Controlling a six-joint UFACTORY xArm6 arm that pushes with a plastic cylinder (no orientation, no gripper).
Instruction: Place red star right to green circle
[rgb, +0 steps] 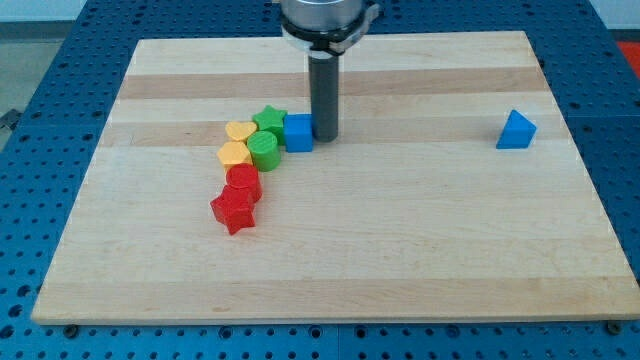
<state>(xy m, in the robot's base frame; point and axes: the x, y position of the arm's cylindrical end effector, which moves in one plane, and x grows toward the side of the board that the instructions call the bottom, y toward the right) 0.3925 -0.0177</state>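
Observation:
The red star (234, 211) lies at the lower left end of a cluster of blocks, below and left of the green circle (264, 150). A red block (243, 182) sits between them, touching the star. My tip (325, 137) stands just right of the blue cube (298, 132), touching or nearly touching it, to the upper right of the green circle.
A green star (269, 120) sits above the green circle. Two yellow blocks (240, 131) (233, 154) lie left of it. A blue triangle (516, 130) stands alone at the view's right. The wooden board (400, 250) rests on a blue perforated table.

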